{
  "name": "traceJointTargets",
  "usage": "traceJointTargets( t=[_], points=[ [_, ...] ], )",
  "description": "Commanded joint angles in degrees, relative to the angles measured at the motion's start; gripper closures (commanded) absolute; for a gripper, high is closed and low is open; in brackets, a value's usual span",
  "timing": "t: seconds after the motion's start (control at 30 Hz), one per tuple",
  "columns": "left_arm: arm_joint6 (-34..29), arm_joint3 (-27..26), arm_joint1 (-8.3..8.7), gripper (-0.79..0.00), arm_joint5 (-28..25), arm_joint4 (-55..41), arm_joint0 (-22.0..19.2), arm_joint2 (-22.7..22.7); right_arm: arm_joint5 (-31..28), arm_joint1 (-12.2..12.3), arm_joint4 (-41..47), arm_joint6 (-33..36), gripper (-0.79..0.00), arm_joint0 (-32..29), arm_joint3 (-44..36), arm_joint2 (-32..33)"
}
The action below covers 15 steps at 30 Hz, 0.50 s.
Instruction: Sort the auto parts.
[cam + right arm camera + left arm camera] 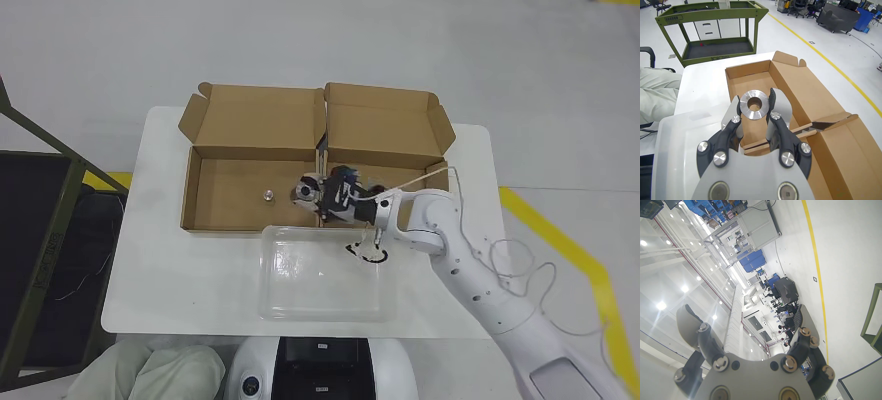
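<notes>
The right gripper [754, 101] was found with its jaws pinching a metal ring [750, 114] by its outer edge, the ring held on edge with its bore facing sideways. It hung above the left cardboard box [225, 195], over that box's near right corner, close to the wall it shares with the right cardboard box [385, 130]. Both boxes stood with lids open along the far edge of the tabletop [160, 250]. A clear plastic bin [265, 275] sat at the near edge, just beside them. One small metal part [267, 194] lay on the left box's floor. The left gripper [743, 311] pointed away into the room, jaws spread, holding nothing. Assessment: sorting was under way, with one part placed and the ring not yet released. What remained to sort could not be determined.
</notes>
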Motion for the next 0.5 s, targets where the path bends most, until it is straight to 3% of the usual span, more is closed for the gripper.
traceJointTargets(
  t=[0.0,0.47],
  points=[
    [0.0,0.0,0.0,-0.785,0.0,0.0,0.0,0.0,0.8,-0.7,0.4,0.6,0.0,1.5,2.1,-1.5],
    [0.0,0.0,0.0,-0.785,0.0,0.0,0.0,0.0,5.1,-5.4,1.8,3.5,0.0,9.6,14.6,-9.8]
  ],
)
